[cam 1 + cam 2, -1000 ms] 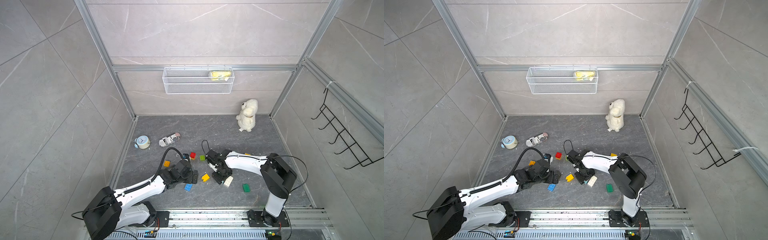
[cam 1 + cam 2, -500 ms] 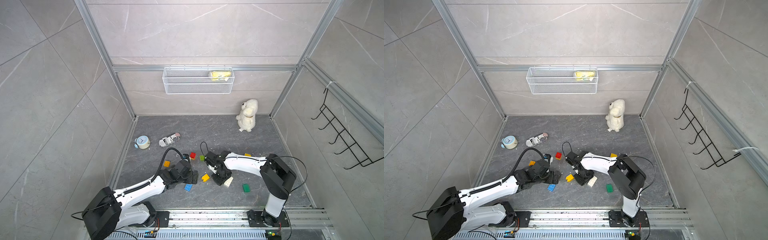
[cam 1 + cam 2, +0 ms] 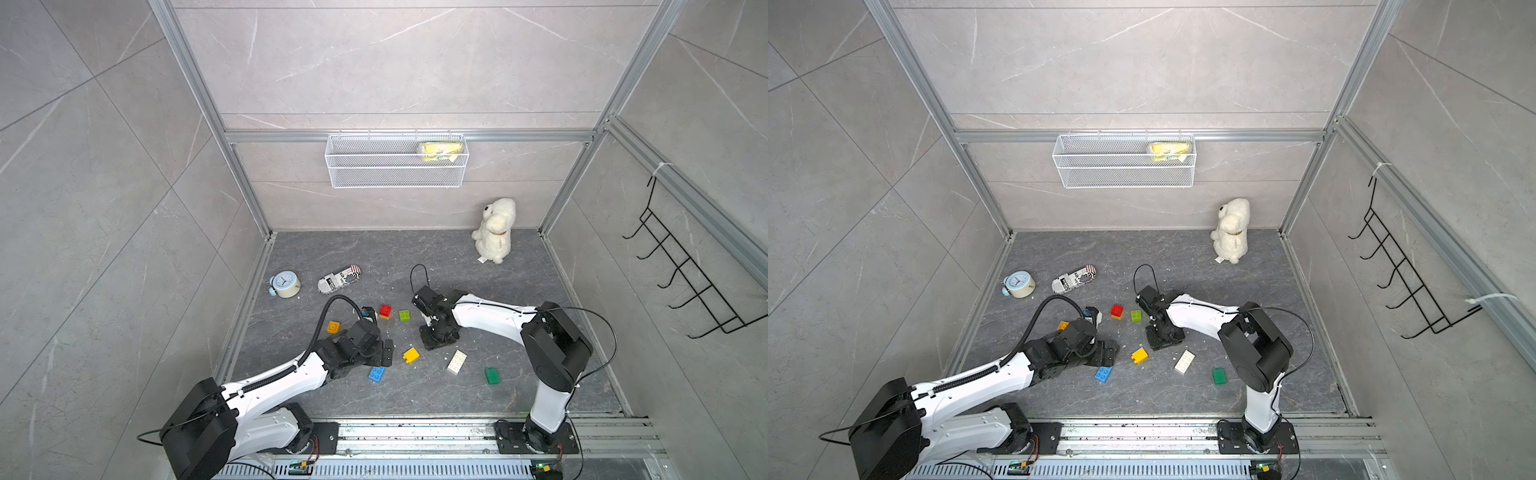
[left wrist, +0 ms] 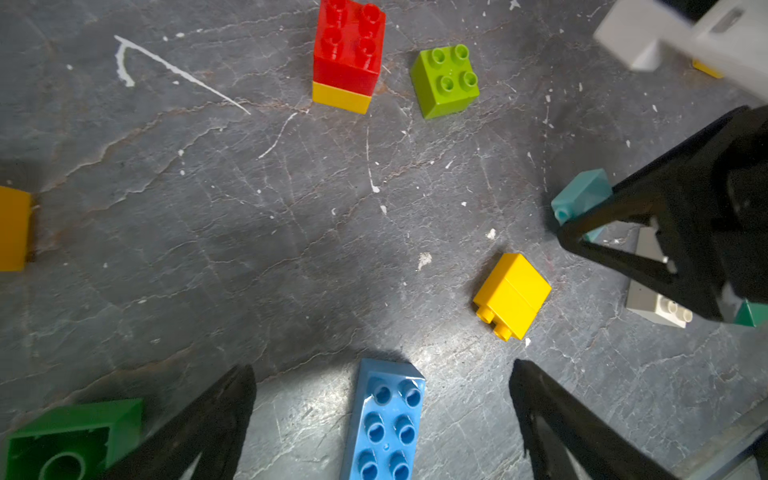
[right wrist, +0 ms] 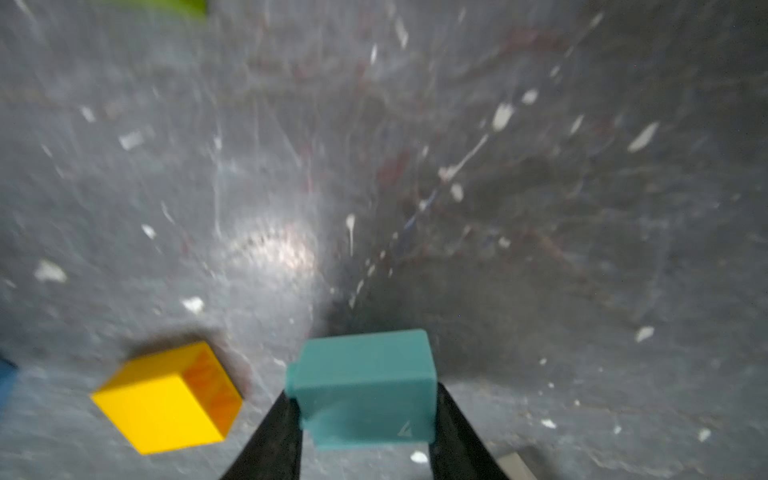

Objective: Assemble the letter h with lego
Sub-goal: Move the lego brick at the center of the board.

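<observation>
Right gripper (image 5: 363, 395) has shifted slightly away from the white brick (image 3: 456, 361), and its fingers have closed onto a light blue brick (image 5: 365, 374), held on its side low at the desk (image 3: 415, 257). Left gripper (image 4: 380, 372) hovers with fingers spread wide above a blue brick (image 4: 386, 419). Other lego lies scattered nearby. Risk: only the fingertips hold the light blue brick, so it may twist or slip out when lifted, or knock the yellow brick (image 5: 166, 395) just beside it.
</observation>
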### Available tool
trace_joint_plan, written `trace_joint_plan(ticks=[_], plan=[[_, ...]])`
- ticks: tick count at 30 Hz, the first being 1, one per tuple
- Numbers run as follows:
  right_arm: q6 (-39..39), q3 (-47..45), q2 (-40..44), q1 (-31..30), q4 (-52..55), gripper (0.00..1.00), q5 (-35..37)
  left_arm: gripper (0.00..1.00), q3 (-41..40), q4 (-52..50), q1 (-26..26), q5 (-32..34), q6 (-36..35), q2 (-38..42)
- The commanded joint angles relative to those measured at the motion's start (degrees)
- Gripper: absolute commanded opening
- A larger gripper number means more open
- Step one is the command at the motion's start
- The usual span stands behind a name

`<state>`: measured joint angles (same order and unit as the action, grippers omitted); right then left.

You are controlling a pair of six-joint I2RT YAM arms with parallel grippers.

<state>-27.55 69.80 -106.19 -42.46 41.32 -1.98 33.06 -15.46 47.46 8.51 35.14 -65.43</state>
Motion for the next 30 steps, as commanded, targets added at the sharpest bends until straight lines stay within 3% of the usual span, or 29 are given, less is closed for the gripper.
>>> trace_joint_plan(ticks=[1, 8, 12, 14, 18, 23, 26, 30], plan=[[-8.0, 2.0, -1.7, 0.0, -4.8, 0.4, -1.0, 0.99, -0.3, -1.9, -1.8, 1.0, 1.6, 1.4], [-11.5, 3.8, -4.4, -0.1, -7.1, 0.55, -1.1, 0.99, -0.5, -2.3, -3.3, -1.2, 2.0, 1.4], [-11.8, 3.6, -3.7, -0.5, -7.7, 0.69, -0.9, 0.99, -0.7, -2.2, -3.4, -2.0, 2.0, 1.7], [-11.0, 2.8, -2.1, -0.4, -8.3, 0.74, -1.4, 0.99, -0.9, -2.0, -3.5, -2.1, 2.1, 2.0], [-3.7, 3.5, 1.9, -0.3, -4.5, 0.75, 1.1, 0.99, -1.2, -1.9, -4.0, -2.4, 2.3, 2.8], [1.6, 5.3, 3.2, 3.6, 0.2, 0.65, 4.4, 0.99, -1.8, -1.5, -4.8, -3.0, 2.3, 3.5], [0.9, 4.6, 2.8, 7.6, -1.5, 0.44, 0.2, 0.99, -1.9, -1.4, -5.0, -2.9, 2.3, 4.0], [1.7, 7.3, -0.8, 8.7, 0.1, 0.27, 1.0, 0.99, -2.2, -1.4, -5.4, -3.0, 2.4, 4.7]])
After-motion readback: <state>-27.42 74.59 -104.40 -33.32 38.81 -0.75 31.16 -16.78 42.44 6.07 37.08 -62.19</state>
